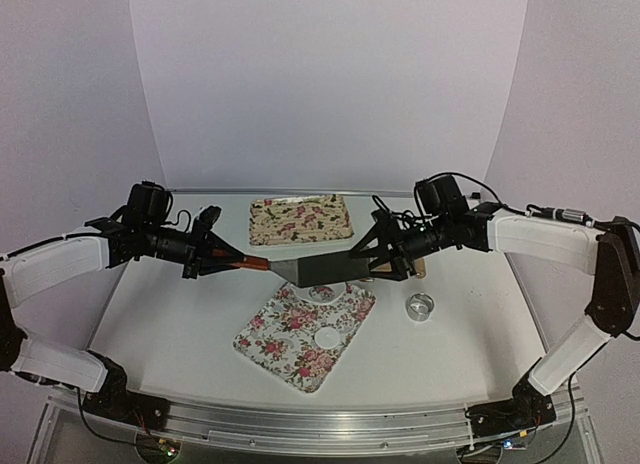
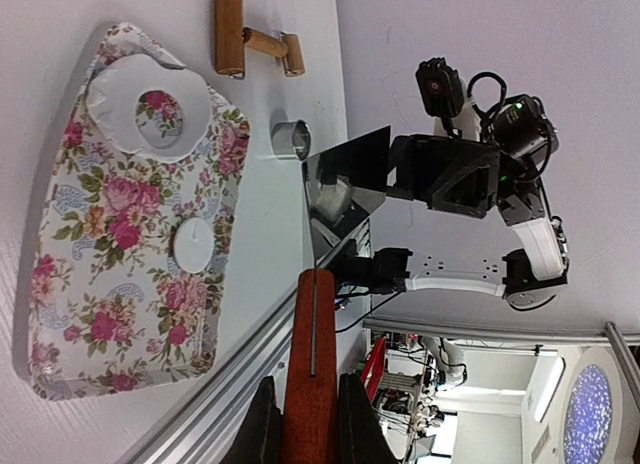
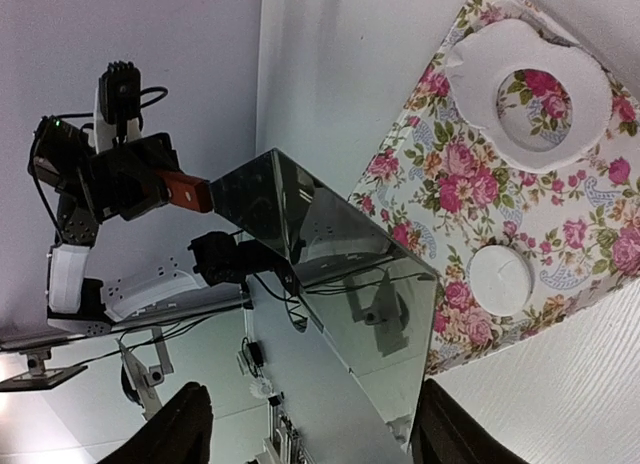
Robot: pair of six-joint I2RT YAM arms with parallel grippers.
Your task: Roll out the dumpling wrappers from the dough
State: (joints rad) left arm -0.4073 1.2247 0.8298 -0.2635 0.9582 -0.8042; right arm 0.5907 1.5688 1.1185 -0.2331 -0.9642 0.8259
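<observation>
One wrapper [image 2: 193,242] lies cut on the near flowered tray [image 2: 110,209] beside the holed dough sheet [image 2: 105,109], so more seem left to make, while the left claw [image 2: 308,409] clamps the scraper [image 1: 318,272] by its handle and the right claw [image 3: 315,409] stands apart around its blade.

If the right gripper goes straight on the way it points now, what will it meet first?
The scraper blade, which lies between its open jaws; beyond it, probably the left gripper holding the handle.
</observation>
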